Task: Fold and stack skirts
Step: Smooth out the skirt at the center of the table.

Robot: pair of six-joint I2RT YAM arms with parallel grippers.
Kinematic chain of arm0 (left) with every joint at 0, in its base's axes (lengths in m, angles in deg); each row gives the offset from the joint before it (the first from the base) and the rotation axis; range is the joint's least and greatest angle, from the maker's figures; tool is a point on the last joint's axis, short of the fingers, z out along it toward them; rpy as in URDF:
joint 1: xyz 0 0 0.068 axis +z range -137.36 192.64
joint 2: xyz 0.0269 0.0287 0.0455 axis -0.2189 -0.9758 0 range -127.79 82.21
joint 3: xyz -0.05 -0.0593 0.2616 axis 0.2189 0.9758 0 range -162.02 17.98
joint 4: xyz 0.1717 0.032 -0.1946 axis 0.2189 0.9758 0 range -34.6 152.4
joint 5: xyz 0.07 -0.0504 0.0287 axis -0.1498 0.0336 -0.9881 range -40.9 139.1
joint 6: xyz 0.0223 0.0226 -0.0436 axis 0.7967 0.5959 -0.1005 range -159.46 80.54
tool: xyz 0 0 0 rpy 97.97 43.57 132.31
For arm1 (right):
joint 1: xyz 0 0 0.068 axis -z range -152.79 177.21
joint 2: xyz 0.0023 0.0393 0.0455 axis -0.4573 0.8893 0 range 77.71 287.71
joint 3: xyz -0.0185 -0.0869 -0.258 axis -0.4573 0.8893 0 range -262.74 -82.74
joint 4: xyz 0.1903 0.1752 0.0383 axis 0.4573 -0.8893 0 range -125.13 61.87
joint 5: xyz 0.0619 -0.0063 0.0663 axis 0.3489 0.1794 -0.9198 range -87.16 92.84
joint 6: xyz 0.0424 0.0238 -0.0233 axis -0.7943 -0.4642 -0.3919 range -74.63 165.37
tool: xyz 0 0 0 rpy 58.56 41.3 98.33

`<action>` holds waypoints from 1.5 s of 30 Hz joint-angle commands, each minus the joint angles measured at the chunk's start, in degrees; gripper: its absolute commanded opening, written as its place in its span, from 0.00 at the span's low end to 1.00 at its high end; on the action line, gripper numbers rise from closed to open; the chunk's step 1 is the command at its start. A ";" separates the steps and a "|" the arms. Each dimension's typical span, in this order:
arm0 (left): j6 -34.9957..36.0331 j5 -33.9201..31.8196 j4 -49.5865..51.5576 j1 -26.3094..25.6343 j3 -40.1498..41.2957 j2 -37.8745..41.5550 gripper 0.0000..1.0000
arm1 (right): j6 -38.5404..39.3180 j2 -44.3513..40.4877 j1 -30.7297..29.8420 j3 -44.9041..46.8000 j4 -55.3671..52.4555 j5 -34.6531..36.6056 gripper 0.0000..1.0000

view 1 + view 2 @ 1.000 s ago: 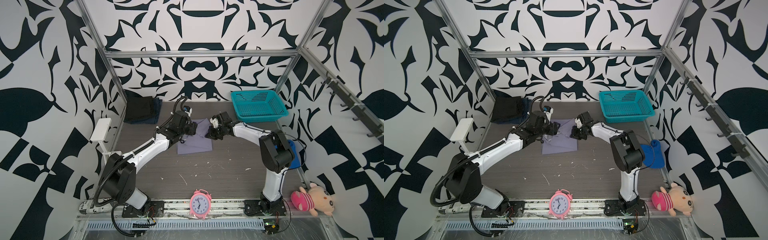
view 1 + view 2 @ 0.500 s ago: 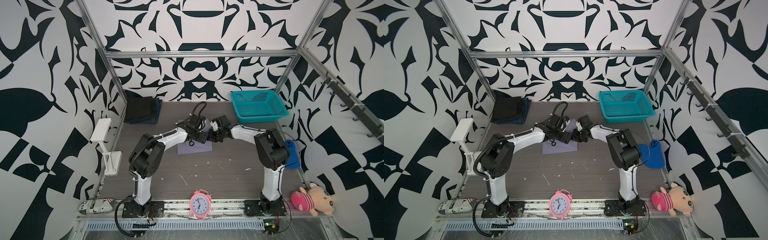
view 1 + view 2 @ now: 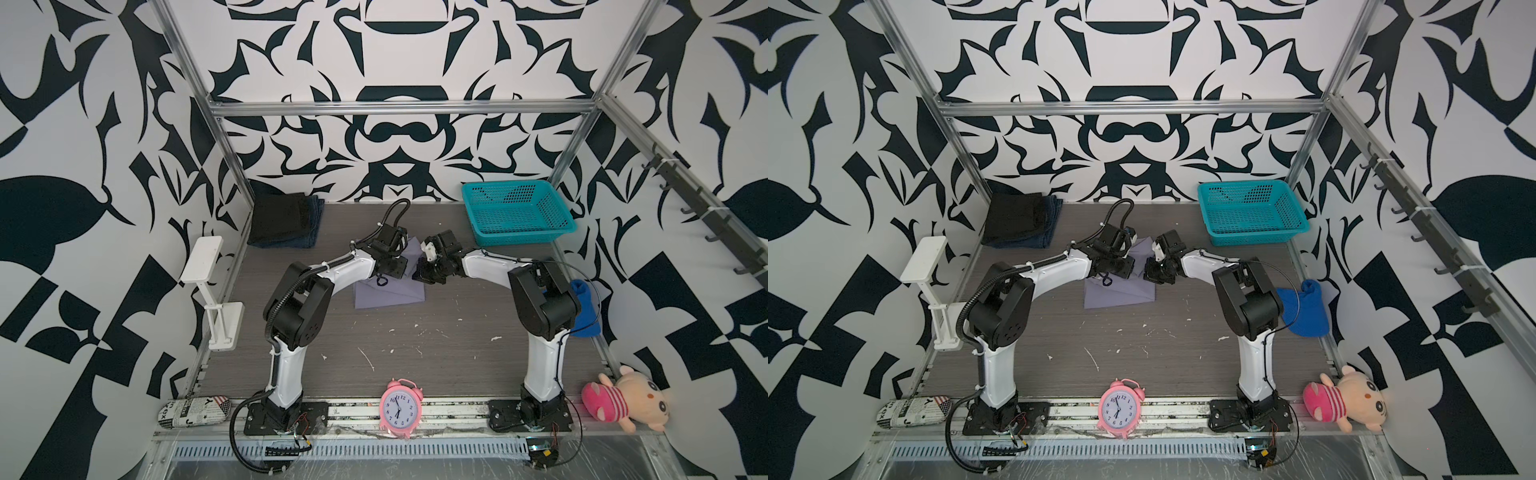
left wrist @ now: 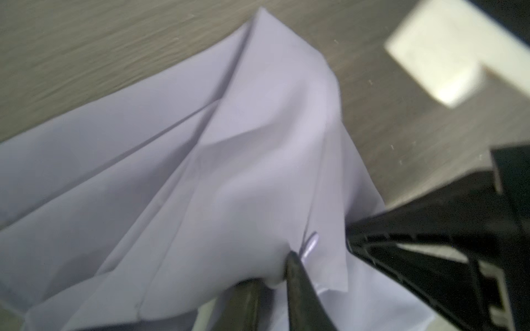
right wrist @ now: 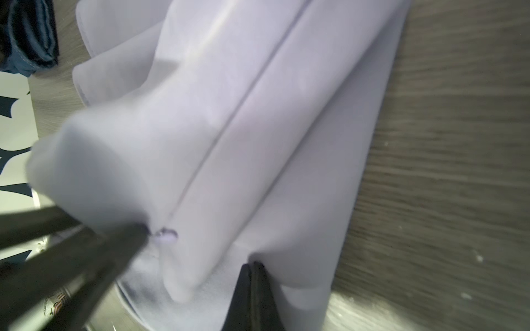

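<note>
Pink plastic is met first: an alarm clock (image 3: 401, 409) is stood on the metal rail at the near edge, with a newsprint-patterned pouch (image 3: 195, 411) laid at one end and a pink-striped plush toy (image 3: 623, 405) at the other. Beyond the rail, the grey wood-grain table (image 3: 436, 353) is seen scattered with small white flecks. A bright blue cloth (image 3: 1304, 307) is bunched at the table's edge behind the right arm.

At the middle of the table the lavender skirt (image 3: 390, 293) is spread, partly folded, its near portion flat and its far portion raised. In the wrist views a fold of it is between the closing fingers of the left gripper (image 4: 275, 275), and another fold is clamped by the right gripper (image 5: 253, 268), whose fingers are pressed together. The two grippers are held close to each other above the cloth.

Farther back, a teal mesh basket (image 3: 523, 237) is set in one far corner, its perforated bottom partly in view. In the other far corner the black skirt (image 3: 282, 216) is stacked, folded, on the denim skirt (image 3: 316, 212). The space is enclosed by aluminium framing and black-and-white patterned walls.
</note>
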 commanded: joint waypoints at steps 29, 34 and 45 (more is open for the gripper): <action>4.87 2.02 -3.75 17.45 -7.05 0.47 0.25 | 1.61 -0.77 0.27 0.99 -0.61 1.14 0.00; -4.24 7.11 -6.71 14.82 0.51 9.94 0.30 | 1.66 -0.43 0.27 0.32 -0.95 1.31 0.00; -18.24 5.55 -9.58 8.08 18.00 14.16 0.83 | 2.93 -0.84 0.19 -2.52 -4.21 0.41 0.02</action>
